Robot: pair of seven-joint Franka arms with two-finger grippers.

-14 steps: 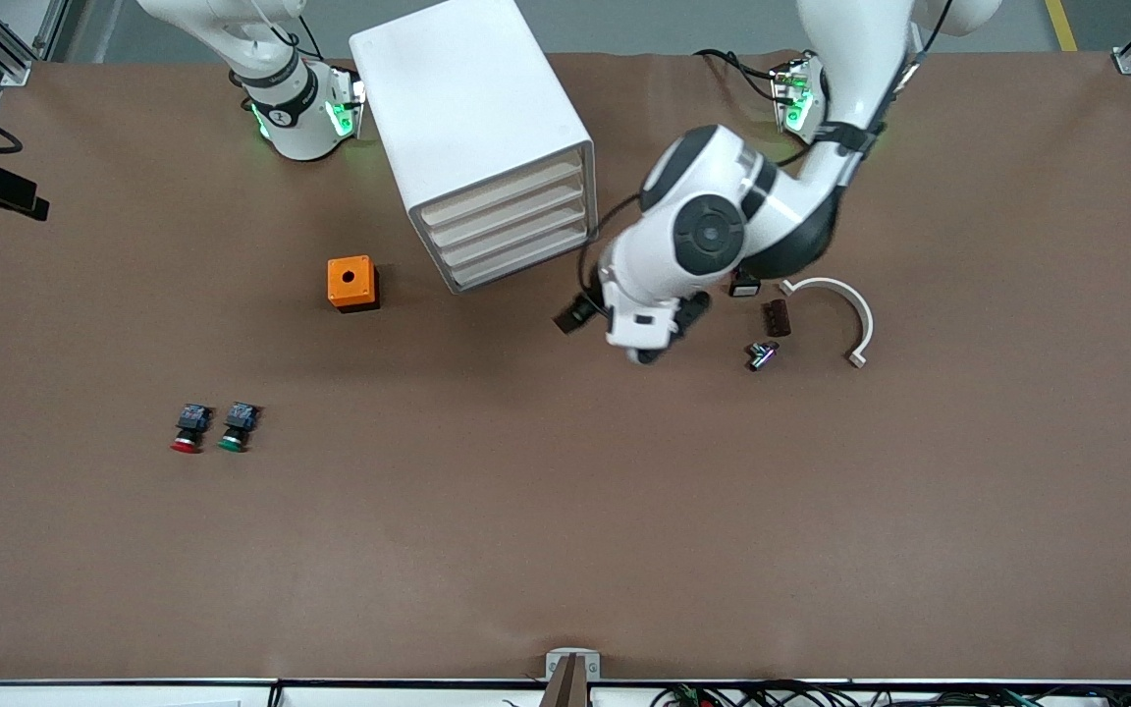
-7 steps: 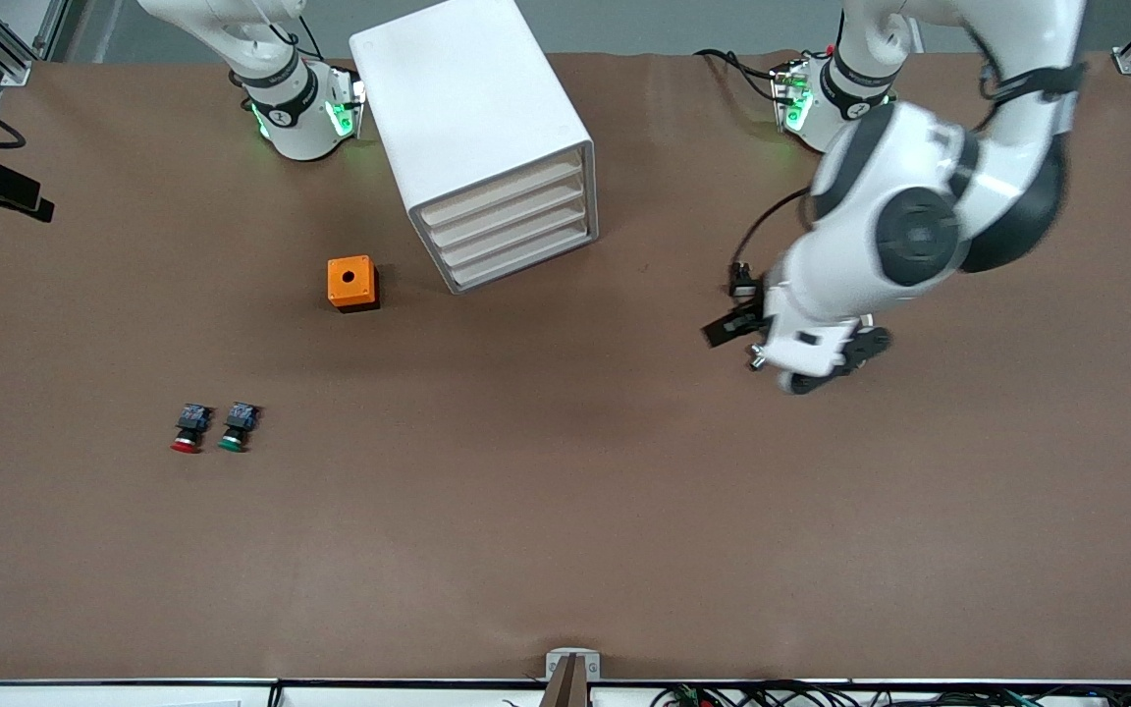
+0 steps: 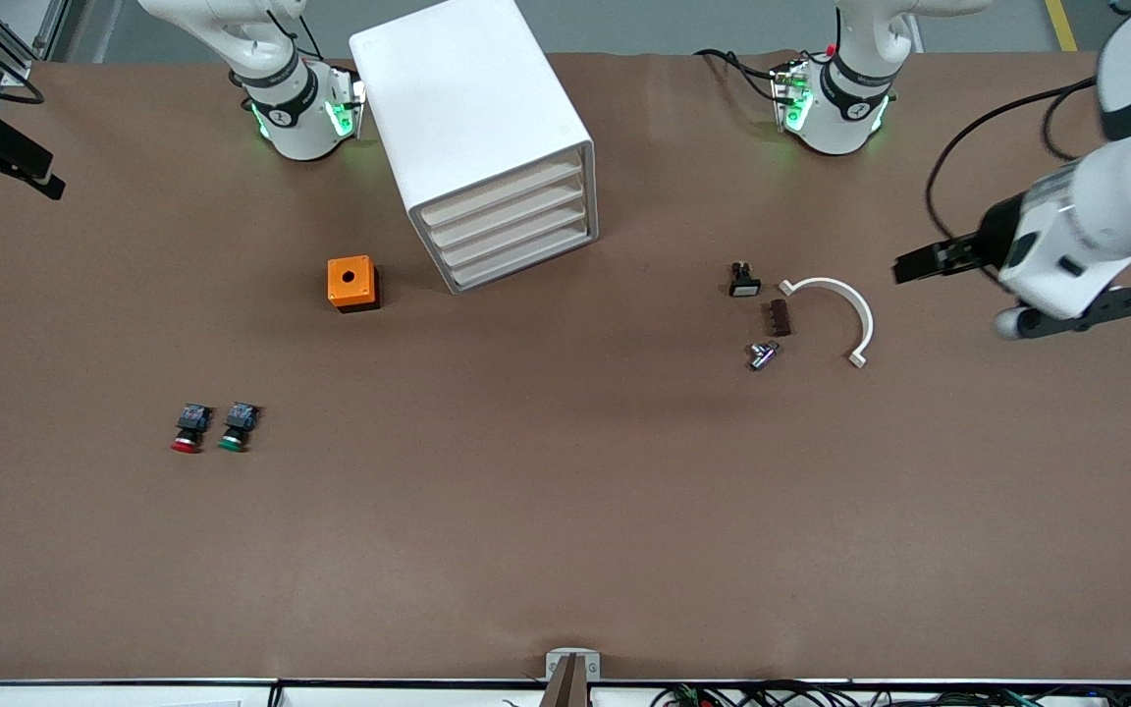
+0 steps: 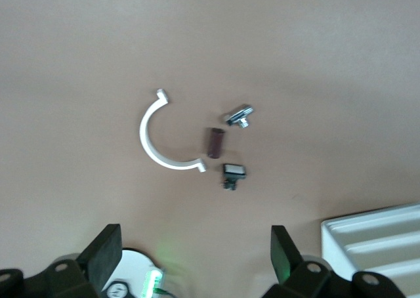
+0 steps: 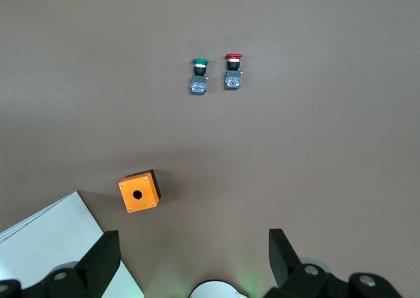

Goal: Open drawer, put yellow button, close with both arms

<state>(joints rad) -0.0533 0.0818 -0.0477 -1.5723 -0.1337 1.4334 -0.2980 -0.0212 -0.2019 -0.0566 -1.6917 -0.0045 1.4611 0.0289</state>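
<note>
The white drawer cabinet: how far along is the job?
Likely finished: all four white plastic drawers of the white boxy cabinet are shut; no yellow button shows, only a red-capped button and green-capped button. The left end effector and right end effector hang open, empty.

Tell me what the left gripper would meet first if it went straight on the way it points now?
Probably the bare brown table covering: the open left gripper points down, beside the white plastic half-ring.
</note>
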